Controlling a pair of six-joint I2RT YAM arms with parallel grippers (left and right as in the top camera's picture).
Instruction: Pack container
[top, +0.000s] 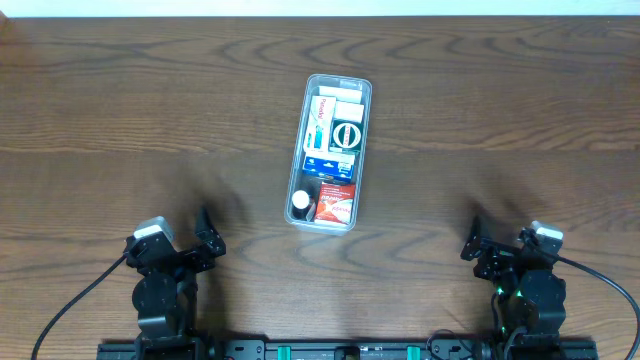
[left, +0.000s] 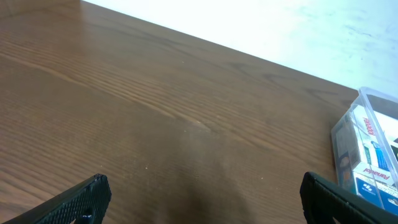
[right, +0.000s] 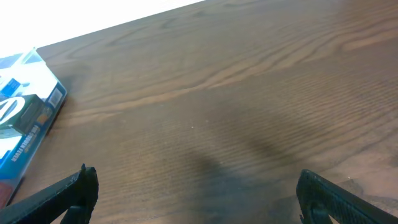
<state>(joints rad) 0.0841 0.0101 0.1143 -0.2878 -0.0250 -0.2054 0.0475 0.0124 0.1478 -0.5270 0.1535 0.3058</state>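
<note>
Table (top: 120, 120): dark wood grain, smooth, low sheen. Container (top: 340, 79): clear plastic, glossy, glints on the walls. Boxes (top: 347, 135) inside: printed card, slightly shiny. Left gripper fingers (left: 81, 198): black, matt, finely textured.

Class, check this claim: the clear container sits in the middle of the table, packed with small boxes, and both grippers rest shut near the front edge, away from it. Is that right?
Not quite: the grippers are open, not shut. The wrist views show the left gripper and right gripper with fingers spread wide. The container, packed with small boxes, does sit away from both.
</note>
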